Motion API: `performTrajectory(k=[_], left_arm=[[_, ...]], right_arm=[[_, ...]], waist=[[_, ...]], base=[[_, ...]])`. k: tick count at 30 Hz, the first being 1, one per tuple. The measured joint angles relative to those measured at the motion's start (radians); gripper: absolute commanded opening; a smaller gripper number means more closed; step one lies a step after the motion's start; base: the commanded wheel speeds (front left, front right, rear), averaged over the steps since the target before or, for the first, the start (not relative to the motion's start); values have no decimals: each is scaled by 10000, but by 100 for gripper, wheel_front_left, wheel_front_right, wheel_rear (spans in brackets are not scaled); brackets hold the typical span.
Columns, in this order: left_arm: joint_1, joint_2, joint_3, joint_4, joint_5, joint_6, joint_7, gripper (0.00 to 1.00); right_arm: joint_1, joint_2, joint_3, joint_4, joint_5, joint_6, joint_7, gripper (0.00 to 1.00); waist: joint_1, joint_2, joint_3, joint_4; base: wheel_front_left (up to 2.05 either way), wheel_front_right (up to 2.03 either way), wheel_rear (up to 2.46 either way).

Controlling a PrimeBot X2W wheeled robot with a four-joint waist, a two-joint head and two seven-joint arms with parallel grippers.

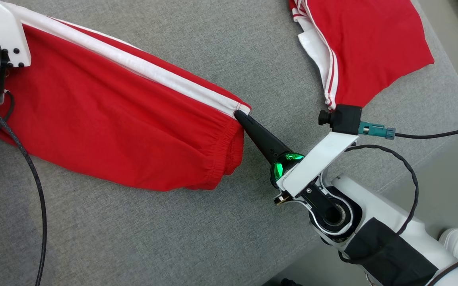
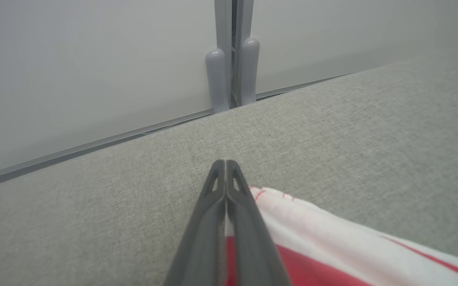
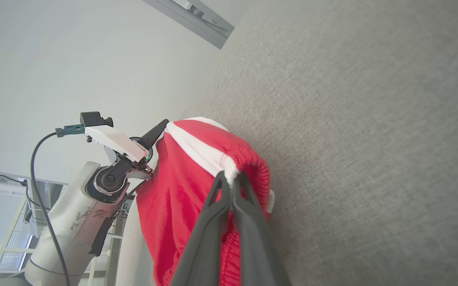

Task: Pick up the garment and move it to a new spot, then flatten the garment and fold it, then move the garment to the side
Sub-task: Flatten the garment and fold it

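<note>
The garment [image 1: 113,119] is red with a white side stripe and a gathered elastic hem. It lies stretched across the grey fabric surface [image 1: 213,238]. My right gripper [image 1: 239,114] is shut on its white-striped corner, and the right wrist view shows the hem [image 3: 249,167] bunched at those fingertips [image 3: 229,176]. My left gripper [image 2: 226,163] is shut on the opposite white-striped corner [image 2: 292,214], with cloth pinched between its fingers. The right wrist view also catches the left gripper [image 3: 160,128] at the garment's far end.
A second red piece with white striped trim [image 1: 372,39] lies at the upper right. The surface's edge runs down the right side [image 1: 451,119]. Cables [image 1: 412,178] loop off the right wrist. A pale wall and a grey post [image 2: 233,59] stand beyond the far edge.
</note>
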State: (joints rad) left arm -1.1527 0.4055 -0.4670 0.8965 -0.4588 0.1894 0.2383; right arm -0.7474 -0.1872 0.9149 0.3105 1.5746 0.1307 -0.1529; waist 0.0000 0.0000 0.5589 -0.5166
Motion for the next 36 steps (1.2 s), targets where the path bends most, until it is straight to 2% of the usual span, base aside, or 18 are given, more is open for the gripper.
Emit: performTrajectory(k=[5, 11, 12, 13, 14, 15, 23, 29, 36], left_arm=[[-129, -65, -8, 282, -15, 6, -196, 0], [-372, -286, -19, 489, -163, -255, -575, 0], [-428, -341, -38, 531, -174, -303, -604, 13], [-452, -389, -67, 575, -173, -307, -627, 84], [-453, -420, -96, 652, -173, -311, -629, 100], [-453, -426, -123, 750, -171, -313, -642, 100], [-483, -518, -190, 1204, -161, -284, -1262, 100], [-371, -698, 52, 1348, -456, -322, -2276, 100], [81, -1101, 401, 732, -917, -976, -4305, 100]], right_arm=[[-5, 2, -36, 19, -2, 0, 0, 0], [-6, -44, -94, 136, -13, 0, 0, 0], [-7, -44, -96, 167, -13, 0, 2, 0], [-7, -44, -109, 213, 0, 0, 31, 0], [-7, -50, -113, 261, 0, 0, 38, 43], [-7, -56, -109, 320, 0, 0, 82, 100], [-4, -94, -267, 575, 0, 0, 25, 100], [108, -568, -293, 713, -370, 0, -309, 100], [518, -1197, -464, 583, -1141, 0, -913, 100]], waist=[[0, 0, 116, 28], [0, 0, 196, 121], [0, 0, 194, 137], [0, 0, 188, 151], [0, 0, 181, 164], [0, 0, 172, 174], [0, 0, -83, 275], [0, 0, -522, 471], [0, 0, -1210, 877]], base=[[0, 0, 0], [0, 0, 0], [0, 0, 0], [0, 0, 0], [0, 0, 0], [0, 0, 0], [0, 0, 0], [0, 0, 0], [0, 0, 0]])
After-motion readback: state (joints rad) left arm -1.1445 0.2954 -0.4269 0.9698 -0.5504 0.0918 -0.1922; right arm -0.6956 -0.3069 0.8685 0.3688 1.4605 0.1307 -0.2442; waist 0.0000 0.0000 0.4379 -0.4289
